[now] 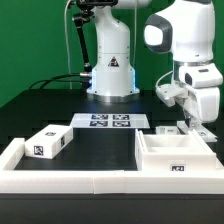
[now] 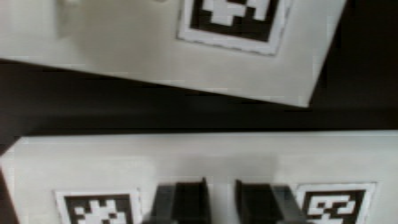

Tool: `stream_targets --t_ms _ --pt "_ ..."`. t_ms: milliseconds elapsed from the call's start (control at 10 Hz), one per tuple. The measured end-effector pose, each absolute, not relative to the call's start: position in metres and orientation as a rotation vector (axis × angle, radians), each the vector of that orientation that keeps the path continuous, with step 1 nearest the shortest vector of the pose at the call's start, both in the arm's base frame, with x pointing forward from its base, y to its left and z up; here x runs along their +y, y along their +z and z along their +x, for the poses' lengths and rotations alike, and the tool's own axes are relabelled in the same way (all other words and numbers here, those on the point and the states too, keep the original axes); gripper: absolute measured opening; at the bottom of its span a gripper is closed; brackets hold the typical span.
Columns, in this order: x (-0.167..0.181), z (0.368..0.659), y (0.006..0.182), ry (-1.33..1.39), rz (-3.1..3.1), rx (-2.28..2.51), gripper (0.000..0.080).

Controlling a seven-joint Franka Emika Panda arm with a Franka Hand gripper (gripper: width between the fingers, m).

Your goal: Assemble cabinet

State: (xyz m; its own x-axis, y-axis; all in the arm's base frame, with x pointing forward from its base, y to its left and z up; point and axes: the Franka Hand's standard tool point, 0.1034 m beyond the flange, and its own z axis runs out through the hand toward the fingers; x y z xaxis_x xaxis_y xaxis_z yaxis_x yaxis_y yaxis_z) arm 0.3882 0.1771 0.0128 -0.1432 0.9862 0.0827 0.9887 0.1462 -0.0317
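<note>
The hollow white cabinet body (image 1: pixel 172 156) sits on the black table at the exterior view's right, open side up. My gripper (image 1: pixel 190 126) reaches down onto a white tagged piece at its far side. In the wrist view the two dark fingers (image 2: pixel 180 203) stand close together with a narrow strip of that white piece (image 2: pixel 221 160) between them, and a tag lies on either side. My gripper (image 2: pixel 222 203) is closing on the piece. A smaller white cabinet block (image 1: pixel 48 143) with tags lies at the exterior view's left. The white tagged piece (image 2: pixel 160 50) lies just beyond the body.
The marker board (image 1: pixel 110 121) lies flat in front of the robot base (image 1: pixel 110 75). The low white border frame (image 1: pixel 90 180) runs along the table's front and left edges. Black table (image 1: pixel 100 150) shows between the block and the body.
</note>
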Motion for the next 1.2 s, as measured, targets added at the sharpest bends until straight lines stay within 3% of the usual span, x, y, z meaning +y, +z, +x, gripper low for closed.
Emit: stream_targets --t_ms 300,800,1200 --pt "0.175 0.389 0.015 -0.038 -2.024 -2.296 0.0067" --pt "0.124 0.413 0.066 0.028 -2.171 -2.258 0.0067" --pt "0.105 0.419 0.066 0.026 -2.205 -2.224 0.0068"
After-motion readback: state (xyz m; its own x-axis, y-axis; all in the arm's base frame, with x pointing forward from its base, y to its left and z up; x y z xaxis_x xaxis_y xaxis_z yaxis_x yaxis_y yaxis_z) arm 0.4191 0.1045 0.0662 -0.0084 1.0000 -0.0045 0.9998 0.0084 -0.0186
